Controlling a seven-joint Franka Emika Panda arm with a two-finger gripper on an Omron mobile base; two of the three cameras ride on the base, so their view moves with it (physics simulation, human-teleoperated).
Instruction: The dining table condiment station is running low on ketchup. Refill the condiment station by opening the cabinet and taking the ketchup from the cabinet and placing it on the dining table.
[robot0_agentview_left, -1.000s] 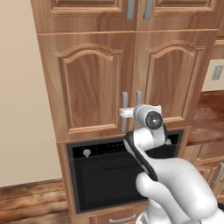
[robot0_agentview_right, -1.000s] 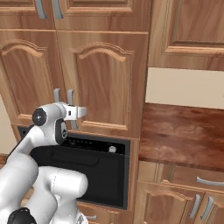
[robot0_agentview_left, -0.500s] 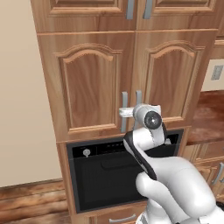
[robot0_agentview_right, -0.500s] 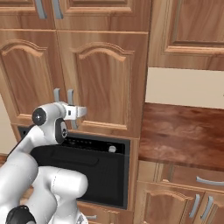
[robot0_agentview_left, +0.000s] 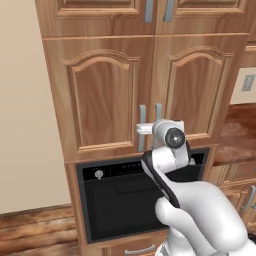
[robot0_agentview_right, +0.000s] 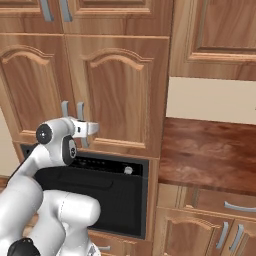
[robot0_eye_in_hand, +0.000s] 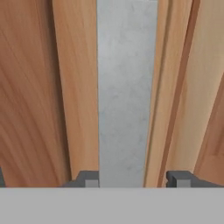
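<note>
While both arched doors of the cabinet (robot0_agentview_left: 145, 95) are closed, the gripper (robot0_agentview_left: 141, 129) is pressed up to the grey bar handles (robot0_agentview_left: 143, 123) at the seam between them, just above the black oven (robot0_agentview_left: 125, 197). In the hand view the fingertips (robot0_eye_in_hand: 89, 179) stand partly open on either side of one grey handle (robot0_eye_in_hand: 126, 92), the left tip at its edge, but whether they clamp it I cannot tell; from the right base view, a dark wood counter (robot0_agentview_right: 210, 152) lies to the right
</note>
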